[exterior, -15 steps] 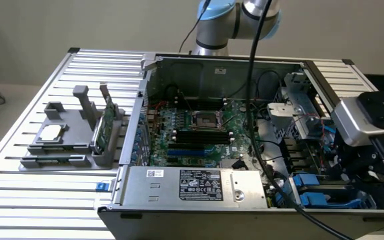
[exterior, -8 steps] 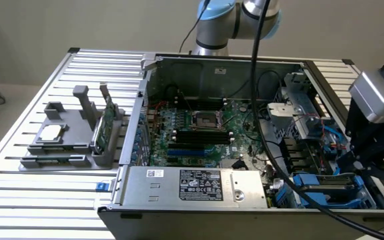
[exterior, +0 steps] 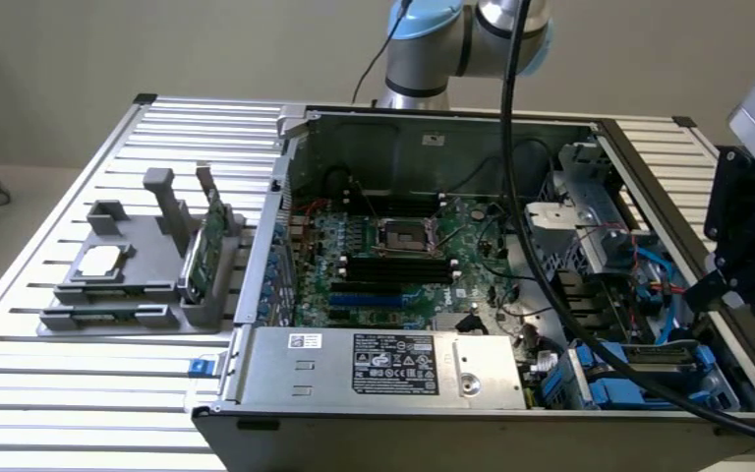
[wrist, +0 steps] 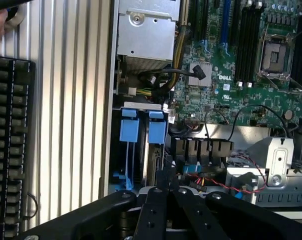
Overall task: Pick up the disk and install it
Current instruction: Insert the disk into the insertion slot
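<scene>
Hovering above bay (wrist: 141,106), pincer (wrist: 167,176) clenched empty, disk (wrist: 157,131) on edge, long axis along case wall (wrist: 110,75)

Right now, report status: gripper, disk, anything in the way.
Gripper shut, nothing seen in it. Disk in its blue carrier sits in the drive bay, near the fingertips. Red and black wires run beside the bay.

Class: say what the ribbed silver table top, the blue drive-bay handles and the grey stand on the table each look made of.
Ribbed silver table top: likely aluminium, matt; pale metallic sheen, even extruded ribs. Blue drive-bay handles: plastic, smooth; saturated moulded colour. Grey stand: probably plastic, dull and uniform; painted metal is possible.
</scene>
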Robot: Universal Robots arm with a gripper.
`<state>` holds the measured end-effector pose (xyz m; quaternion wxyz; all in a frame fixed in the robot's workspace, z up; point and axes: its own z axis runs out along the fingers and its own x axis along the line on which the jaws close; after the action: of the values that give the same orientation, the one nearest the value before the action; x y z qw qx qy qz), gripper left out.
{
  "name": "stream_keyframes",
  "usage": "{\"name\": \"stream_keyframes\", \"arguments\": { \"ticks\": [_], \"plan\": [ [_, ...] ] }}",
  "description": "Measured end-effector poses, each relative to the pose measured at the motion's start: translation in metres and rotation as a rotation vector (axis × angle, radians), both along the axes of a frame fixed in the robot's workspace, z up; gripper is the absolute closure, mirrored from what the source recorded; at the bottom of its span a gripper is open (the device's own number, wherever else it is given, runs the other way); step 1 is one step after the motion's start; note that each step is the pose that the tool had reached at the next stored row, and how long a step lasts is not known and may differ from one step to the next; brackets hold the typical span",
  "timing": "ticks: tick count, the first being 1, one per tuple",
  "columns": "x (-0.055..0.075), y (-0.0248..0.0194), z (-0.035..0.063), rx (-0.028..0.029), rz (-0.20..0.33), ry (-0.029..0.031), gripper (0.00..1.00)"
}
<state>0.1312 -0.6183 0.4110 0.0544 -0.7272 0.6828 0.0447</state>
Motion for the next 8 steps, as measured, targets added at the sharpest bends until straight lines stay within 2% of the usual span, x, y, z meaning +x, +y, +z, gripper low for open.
{"name": "stream_keyframes", "arguments": {
  "ticks": [8],
  "plan": [
    [0.0,0.0,0.0,0.0,0.0,0.0,0.89]
  ]
}}
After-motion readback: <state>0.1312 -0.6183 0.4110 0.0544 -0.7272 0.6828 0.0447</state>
